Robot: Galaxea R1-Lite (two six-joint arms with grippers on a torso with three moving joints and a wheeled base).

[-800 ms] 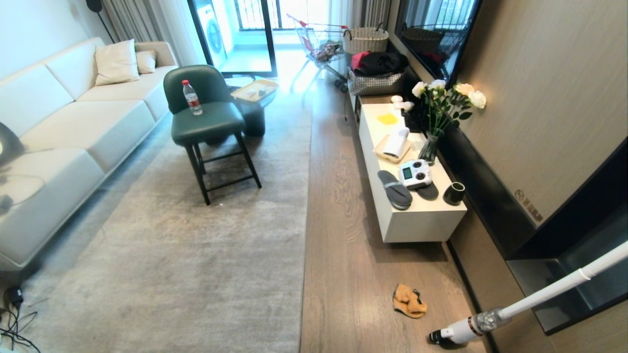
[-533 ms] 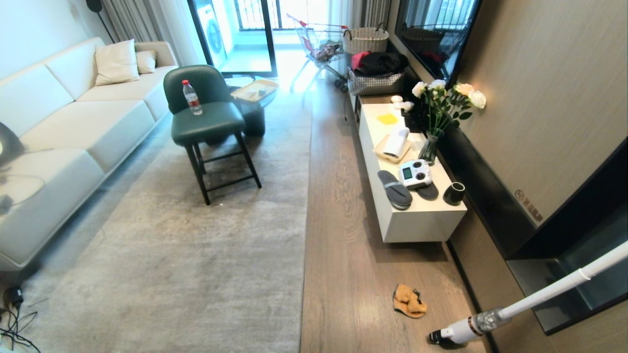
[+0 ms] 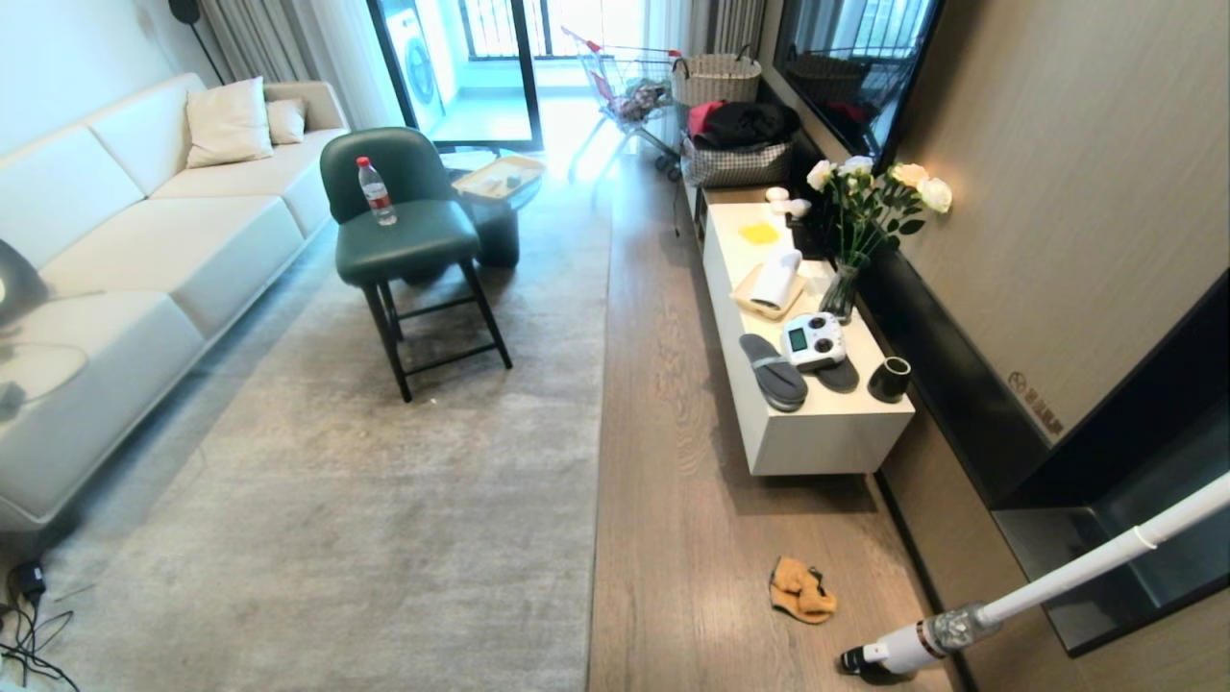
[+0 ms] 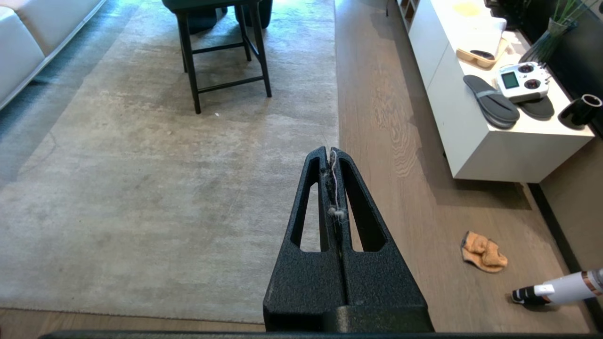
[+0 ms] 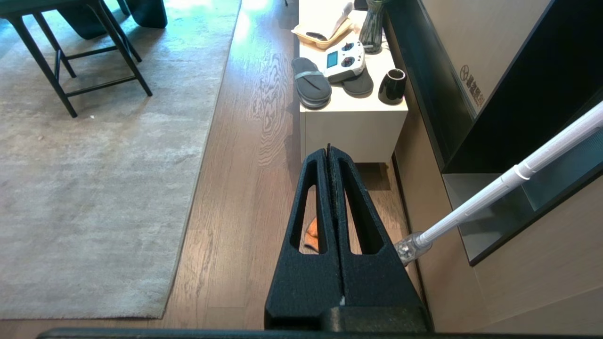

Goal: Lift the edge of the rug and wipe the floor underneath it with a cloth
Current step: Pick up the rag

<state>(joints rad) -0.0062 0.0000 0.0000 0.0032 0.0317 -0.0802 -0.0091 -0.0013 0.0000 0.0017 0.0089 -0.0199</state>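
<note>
No change to report across the head views: same framing, no shift of the scene. Rug edge [image 3: 598, 452], floor [image 3: 673, 500] and orange cloth [image 3: 801, 590] placed exactly as before. No arm entered the head view. Nothing moved, added or removed.

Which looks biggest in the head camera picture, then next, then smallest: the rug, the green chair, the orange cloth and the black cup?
1. rug
2. green chair
3. orange cloth
4. black cup
The cloth lies nearer the camera than the cup, so that last pair is unsure.
</note>
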